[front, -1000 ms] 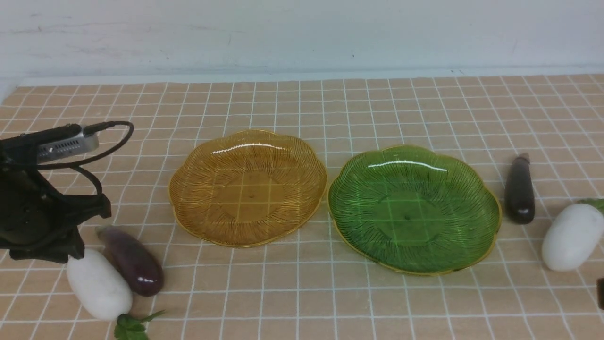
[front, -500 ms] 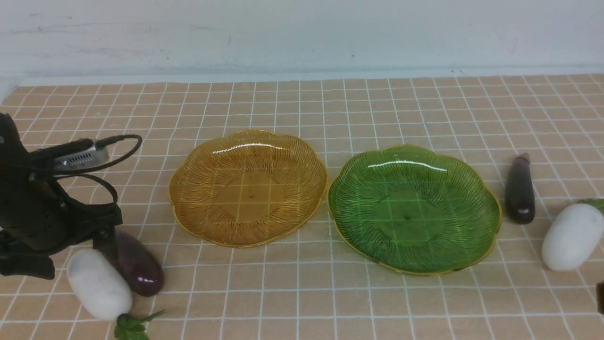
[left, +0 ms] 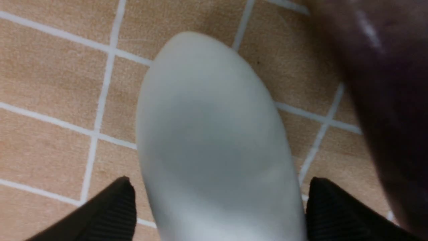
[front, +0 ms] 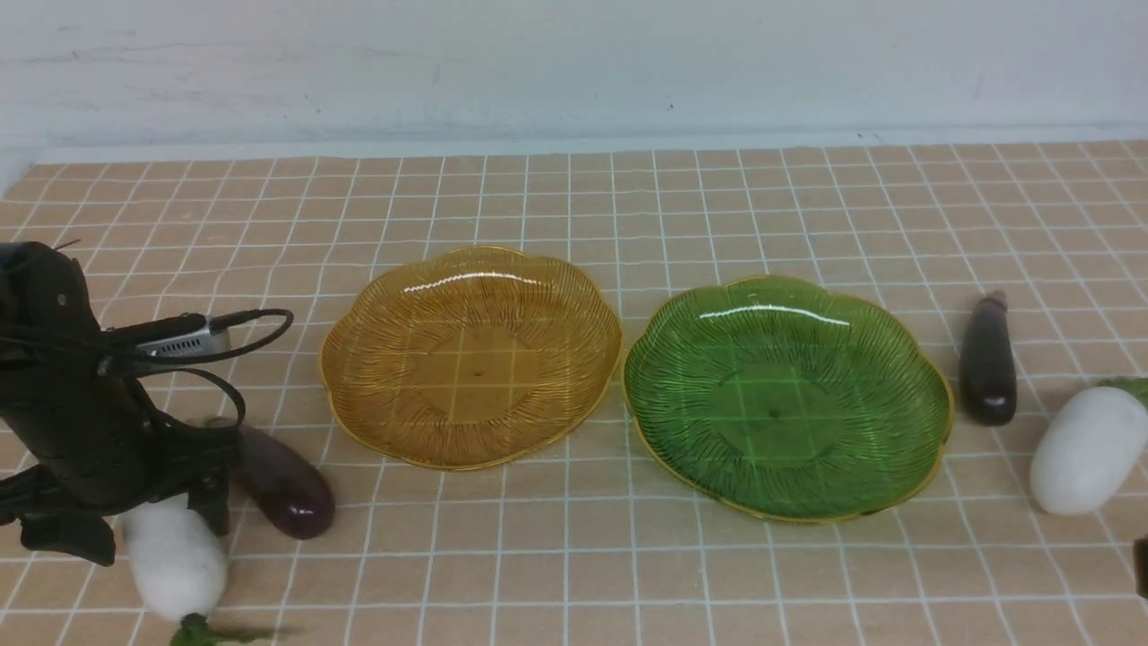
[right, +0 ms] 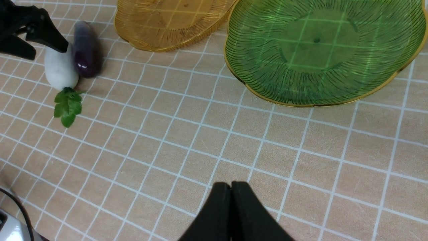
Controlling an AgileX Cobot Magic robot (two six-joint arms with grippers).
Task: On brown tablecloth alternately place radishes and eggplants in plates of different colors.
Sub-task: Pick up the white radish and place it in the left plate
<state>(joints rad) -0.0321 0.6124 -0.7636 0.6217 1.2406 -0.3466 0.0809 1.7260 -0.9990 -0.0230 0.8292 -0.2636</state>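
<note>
1. Left hand (front: 142, 528), front view: spread wide astride the left radish (front: 175, 561), probably to keep the neighbouring eggplant (front: 287, 489) out of the grasp. The amber plate (front: 377, 314) and green plate (front: 691, 359) hold nothing.
2. Left wrist view: fingers (left: 110, 214) flank the radish (left: 210, 134), which lies on the surface (left: 50, 83), ungripped.
3. Right wrist view: right hand (right: 230, 187) is pinched shut, holding nothing. No writing is readable.

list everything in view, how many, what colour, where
tablecloth: 1, tan with white grid, covers the table
amber plate: 1, amber with gold rim, centre left, empty
green plate: 1, green with gold rim, centre right, empty
radishes: 2, white, one near left, one far right
eggplants: 2, dark purple, one beside the left radish, one right of the green plate
wall: 1, white, behind
left gripper: 1, black, open, straddling the left radish
right gripper: 1, black, shut, over bare cloth
</note>
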